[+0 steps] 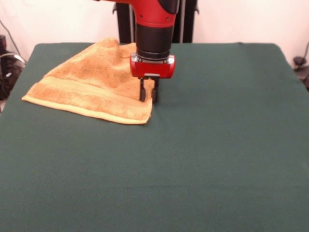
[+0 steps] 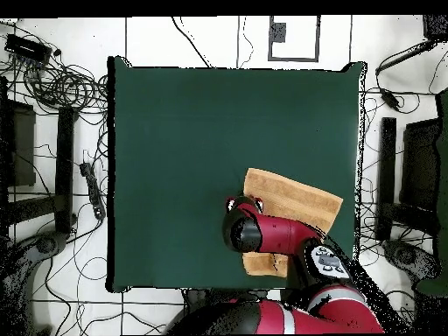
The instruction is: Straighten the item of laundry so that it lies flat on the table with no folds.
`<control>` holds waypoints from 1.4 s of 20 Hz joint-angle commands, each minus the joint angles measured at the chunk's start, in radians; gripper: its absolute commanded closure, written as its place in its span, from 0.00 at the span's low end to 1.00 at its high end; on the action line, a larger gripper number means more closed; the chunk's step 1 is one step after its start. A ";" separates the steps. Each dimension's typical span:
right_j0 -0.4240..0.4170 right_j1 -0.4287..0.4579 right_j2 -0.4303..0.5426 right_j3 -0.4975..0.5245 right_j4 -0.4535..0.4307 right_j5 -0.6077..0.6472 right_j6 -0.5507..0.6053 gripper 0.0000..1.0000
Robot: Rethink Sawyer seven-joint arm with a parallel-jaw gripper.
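Observation:
The golden-orange towel (image 1: 87, 84) lies on the far left part of the dark green table (image 1: 217, 154), folded over into a rough triangle with a woven band along its near edge. My gripper (image 1: 148, 95) points straight down at the towel's right edge, and its tips reach the cloth. The fingers (image 1: 143, 92) stand close together with a bit of towel edge between them. In the overhead view the towel (image 2: 297, 197) lies near the table's (image 2: 192, 131) bottom right, and the arm's wrist (image 2: 245, 229) hides the gripper and part of the towel.
The robot's pedestal and dark posts (image 1: 124, 21) stand behind the table's far edge. Cables and equipment (image 2: 52, 79) lie on the floor around the table. The towel's far corner is close to the table's far edge.

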 commanded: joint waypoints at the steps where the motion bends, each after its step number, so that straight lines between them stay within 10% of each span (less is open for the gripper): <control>1: 0.029 0.182 0.038 -0.071 -0.015 -0.167 0.165 1.00; 28: 0.135 0.005 0.293 0.036 0.015 -0.057 0.180 1.00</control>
